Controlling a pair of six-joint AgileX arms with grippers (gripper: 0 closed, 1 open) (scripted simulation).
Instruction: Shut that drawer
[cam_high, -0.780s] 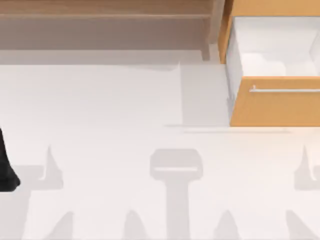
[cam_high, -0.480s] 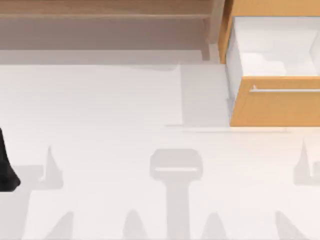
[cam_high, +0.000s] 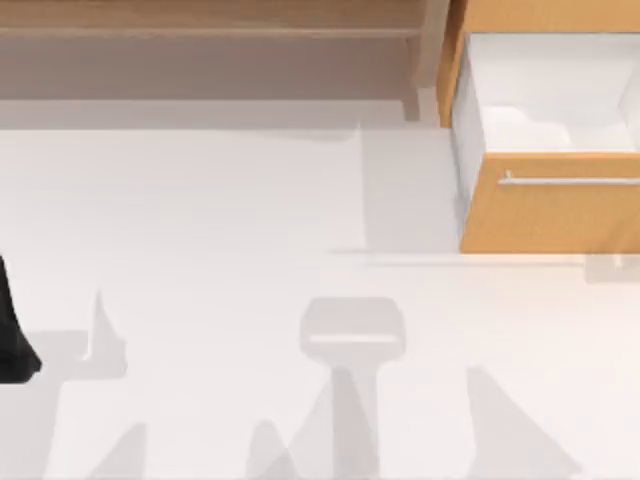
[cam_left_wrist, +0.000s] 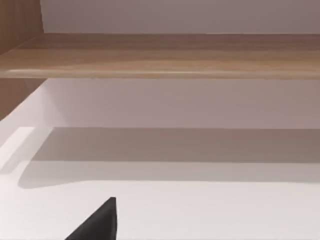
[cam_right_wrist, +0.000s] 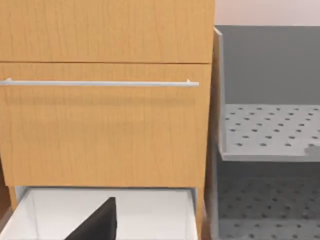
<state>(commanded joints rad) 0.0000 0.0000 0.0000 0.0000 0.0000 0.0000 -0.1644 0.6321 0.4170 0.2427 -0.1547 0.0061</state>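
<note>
Moved since half a second ago: shadows on the right side of the desk (cam_high: 200, 200). Gone from the right edge, one thin pointed shadow. Now a small grey shadow patch (cam_high: 610, 266) just below the drawer (cam_high: 550, 205), and a wide wedge shadow (cam_high: 510, 425) lower down. Same place as before for the drawer and for the left arm (cam_high: 12, 340).

Can see one black tip of the left fingers (cam_left_wrist: 100, 222), hanging above bare white desk and facing the pale wooden shelf unit (cam_left_wrist: 160, 55). Cannot tell if released or clenched. Can see one black tip of the right fingers (cam_right_wrist: 100, 222) too, over the white inside of the drawer. Again cannot tell if released or clenched.

Farther out from the right fingers, facing them, an upper front (cam_right_wrist: 100, 135) of orange-tan wood, shut, with a thin silver bar (cam_right_wrist: 100, 83) across it. Beside that, grey dotted shelves (cam_right_wrist: 270, 130).

From above, left arm seen as a dark shape at the left edge of the desk, well apart from the drawer.

Drawer at the far right of the desk, pulled out, not yet shut. White inner walls showing behind its orange-tan front. Thin handle (cam_high: 570, 181) lying flat near the top of that front. Shelf unit along the back, left of the drawer.
</note>
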